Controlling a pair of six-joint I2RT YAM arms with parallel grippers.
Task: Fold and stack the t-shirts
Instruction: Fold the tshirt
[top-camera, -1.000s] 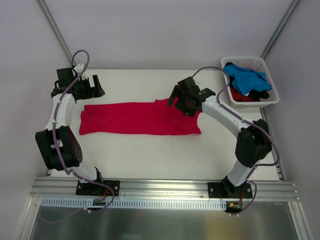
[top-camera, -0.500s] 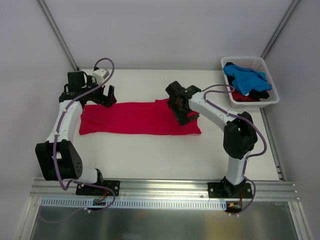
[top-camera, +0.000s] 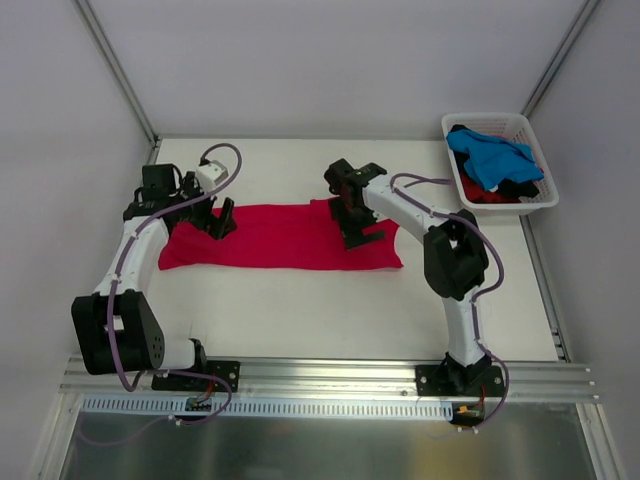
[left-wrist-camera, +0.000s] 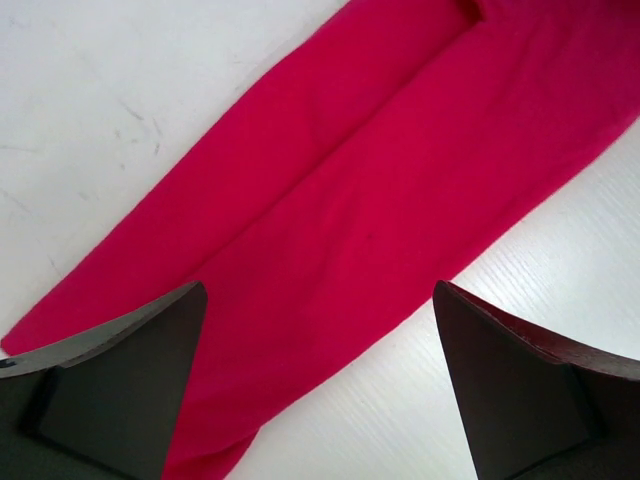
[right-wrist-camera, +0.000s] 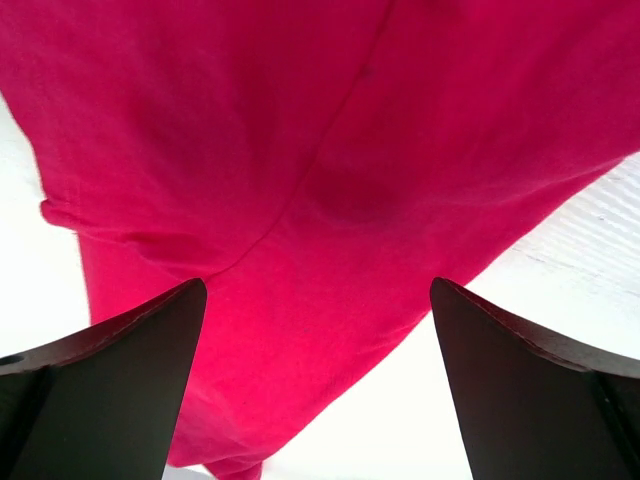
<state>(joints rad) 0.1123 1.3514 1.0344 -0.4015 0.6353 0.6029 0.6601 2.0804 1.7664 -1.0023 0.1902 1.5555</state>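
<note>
Stretching across the middle of the tabletop (top-camera: 300, 300), the crimson t-shirt (top-camera: 280, 238) lies flat as a long narrow strip. In the overhead view its long axis runs from 9 o'clock to 3 o'clock, with the 3 o'clock end sagging slightly toward the arm bases.

The left hand (top-camera: 218, 220) sits over the 9 o'clock end and the right hand (top-camera: 355, 222) over the strip short of its 3 o'clock end, so each arm is nearest its own end. Any lengthwise fold would, I judge, turn on that split.

Both hands are spread wide and pinch nothing. In the left wrist view the red cloth (left-wrist-camera: 400, 180) runs diagonally between the dark fingers (left-wrist-camera: 120, 380). In the right wrist view the cloth (right-wrist-camera: 330, 150) fills the gap, with a seam and a soft crease showing.

At 2 o'clock, well apart from the strip, the white slatted basket (top-camera: 500, 122) holds a blue t-shirt (top-camera: 490, 158) on top of dark and red cloth.

Whether either hand touches the crimson cloth cannot be told. The right arm covers part of the strip near the small flap on its far edge. The collar and sleeves are folded out of sight, and the number of shirts in the basket is unclear.
</note>
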